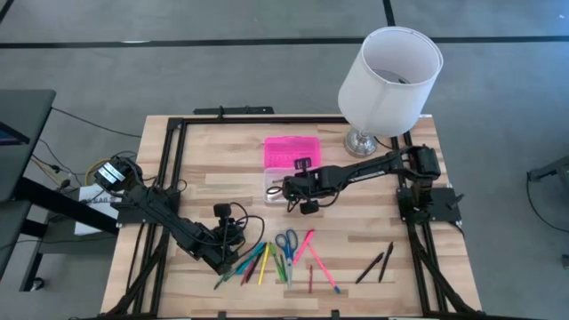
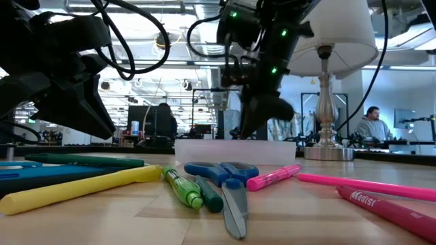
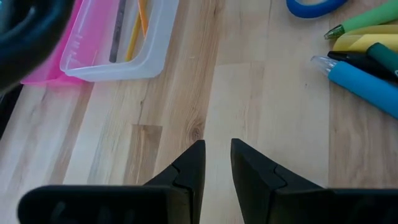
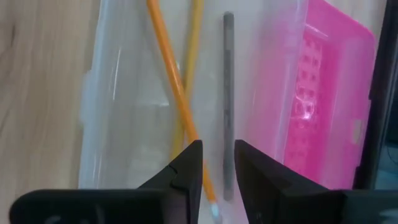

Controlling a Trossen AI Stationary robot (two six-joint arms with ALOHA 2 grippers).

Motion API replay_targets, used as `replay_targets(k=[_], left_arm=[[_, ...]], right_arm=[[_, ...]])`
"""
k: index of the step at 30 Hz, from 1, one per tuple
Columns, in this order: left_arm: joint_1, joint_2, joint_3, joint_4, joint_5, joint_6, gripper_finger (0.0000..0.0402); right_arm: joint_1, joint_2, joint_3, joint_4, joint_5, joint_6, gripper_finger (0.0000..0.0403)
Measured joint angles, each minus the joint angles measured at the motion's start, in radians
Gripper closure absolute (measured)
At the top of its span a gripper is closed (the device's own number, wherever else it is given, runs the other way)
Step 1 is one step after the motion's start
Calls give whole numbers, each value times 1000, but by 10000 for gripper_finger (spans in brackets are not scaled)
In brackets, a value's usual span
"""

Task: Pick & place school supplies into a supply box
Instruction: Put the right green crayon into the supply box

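The supply box (image 1: 283, 173) lies open near the middle of your tabletop (image 1: 373, 240), its clear base (image 4: 149, 99) on the near side and its pink lid (image 1: 292, 151) folded out flat toward the lamp (image 1: 388, 80) at the far right corner. In the right wrist view you see 2 orange-yellow pencils (image 4: 177, 93) crossing inside the base, with a grey pencil (image 4: 228, 99) lying alongside them next to the lid. Your right gripper (image 1: 286, 188) hangs directly over the base, its fingers (image 4: 186, 171) parted by a narrow gap and holding nothing; the pencils lie loose below them. Your left gripper (image 1: 233, 265) sits low at the front left of the tabletop, just beside the scattered school supplies, its fingers (image 3: 189, 171) also slightly apart and empty over bare wood. The rest of the supplies stay spread along the front edge: blue-handled scissors (image 1: 285, 242), a yellow marker (image 2: 75, 190), a green pen (image 2: 182, 188), a pink highlighter (image 2: 272, 177), a blue marker (image 3: 364, 84), and 2 black pens (image 1: 377, 263) lying apart to the right. In the low view, the scissors rest between the green pen and the pink highlighter, blades pointing toward the camera. A person (image 2: 371, 126) sits in the room beyond the tabletop.
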Motion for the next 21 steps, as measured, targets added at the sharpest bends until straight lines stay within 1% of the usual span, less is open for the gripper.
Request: replay_targets(k=[3,6,9,14,18,21], left_arm=[[0,0,0,0,0,0,330],[0,0,0,-6,3,-2,330],[0,0,0,-17,22,-7,330],[0,0,0,-19,28,-23,330],[0,0,0,-18,28,-23,330],[0,0,0,-16,21,-23,330]], right_arm=[[26,-61,14,-21,1,0,318],[56,-134,11,-92,-20,40,322],[88,-219,11,-171,-56,129,326],[171,-317,-26,-215,-130,278,329],[260,-344,-67,-273,-130,378,331],[320,-340,-120,-220,-129,383,331]])
